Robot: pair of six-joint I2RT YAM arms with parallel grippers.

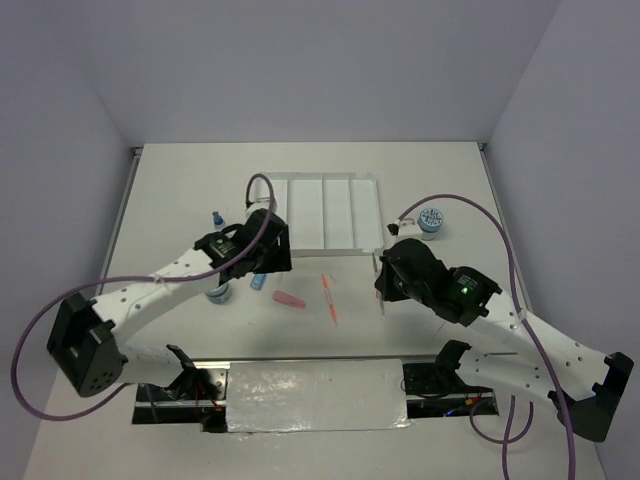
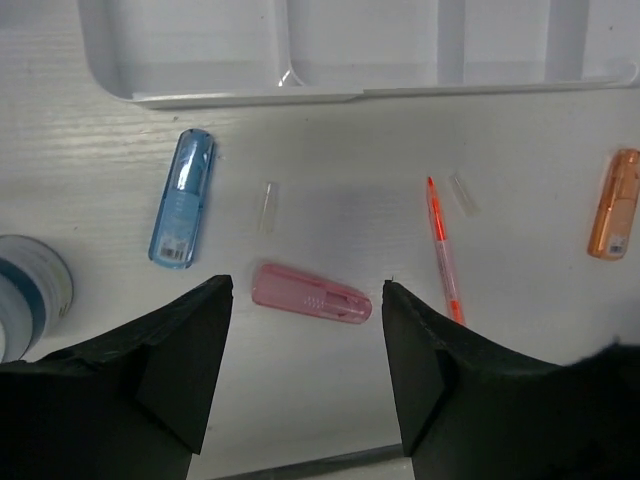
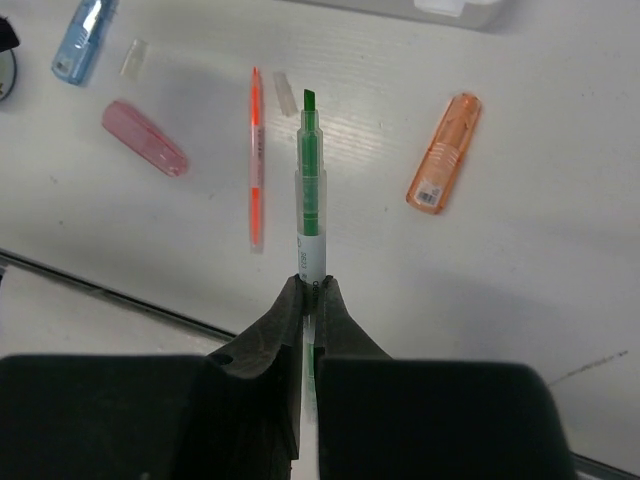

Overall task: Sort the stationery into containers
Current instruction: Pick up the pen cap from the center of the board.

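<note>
The right gripper [image 3: 308, 290] is pinched tight on the green pen [image 3: 311, 190], whose tip points toward the tray [image 3: 455, 8], short of its near rim. The step looks like carrying it in; next it likely needs aligning along a compartment before release. The left gripper [image 2: 307, 288] hangs spread wide, holding nothing, over the pink stick [image 2: 290, 288], near that rim.

Bare desk [image 2: 340, 200] flanks the translucent pink plastic stick [image 2: 311, 292]. A shallow white plastic tray [image 2: 250, 97] bars the way toward the far edge.
</note>
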